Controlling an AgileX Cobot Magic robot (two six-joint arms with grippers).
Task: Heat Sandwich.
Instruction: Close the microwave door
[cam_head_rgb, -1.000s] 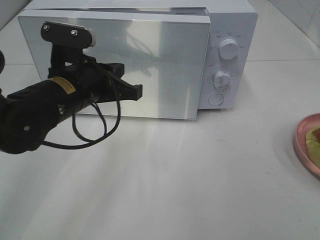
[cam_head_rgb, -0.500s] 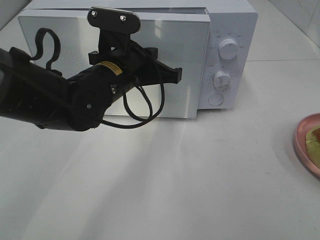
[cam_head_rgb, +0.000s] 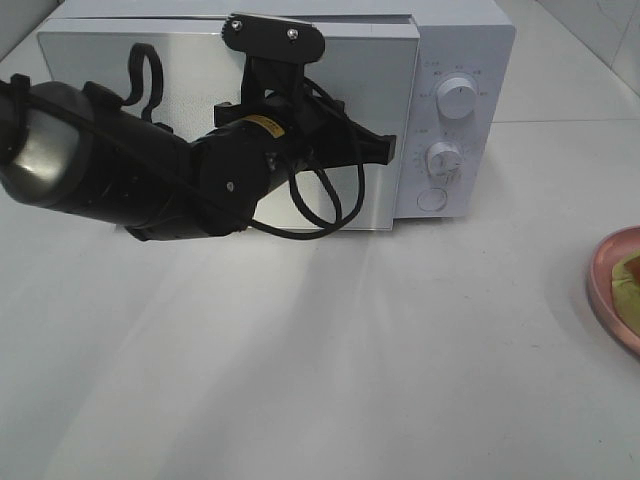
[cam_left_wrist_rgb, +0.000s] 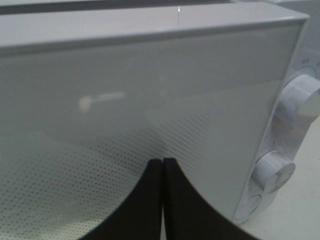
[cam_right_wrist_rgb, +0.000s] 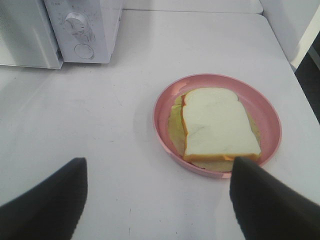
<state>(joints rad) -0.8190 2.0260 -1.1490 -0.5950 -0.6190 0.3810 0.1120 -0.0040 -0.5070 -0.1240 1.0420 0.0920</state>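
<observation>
The sandwich (cam_right_wrist_rgb: 217, 125), white bread over yellow-green and orange layers, lies on a round pink plate (cam_right_wrist_rgb: 270, 120). In the high view only the plate's edge (cam_head_rgb: 600, 290) and a sliver of the sandwich (cam_head_rgb: 630, 275) show at the far right. My right gripper (cam_right_wrist_rgb: 157, 170) hovers open just short of the plate, with nothing between its fingers. The white microwave (cam_head_rgb: 455, 60) stands at the back, its mirrored door (cam_head_rgb: 130, 70) across the front. My left gripper (cam_head_rgb: 385, 148) is shut and empty, its tips (cam_left_wrist_rgb: 162, 161) close in front of the door near its right edge.
Two round knobs (cam_head_rgb: 457, 100) (cam_head_rgb: 443, 158) and a round button (cam_head_rgb: 432, 199) sit on the microwave's right panel. The white table (cam_head_rgb: 350, 380) stretches out in front. A table edge and a dark gap (cam_right_wrist_rgb: 310, 75) lie beyond the plate.
My left arm has swung rightward across the microwave door, from its left part to near its right edge, staying shut. The plate and sandwich have not moved.
</observation>
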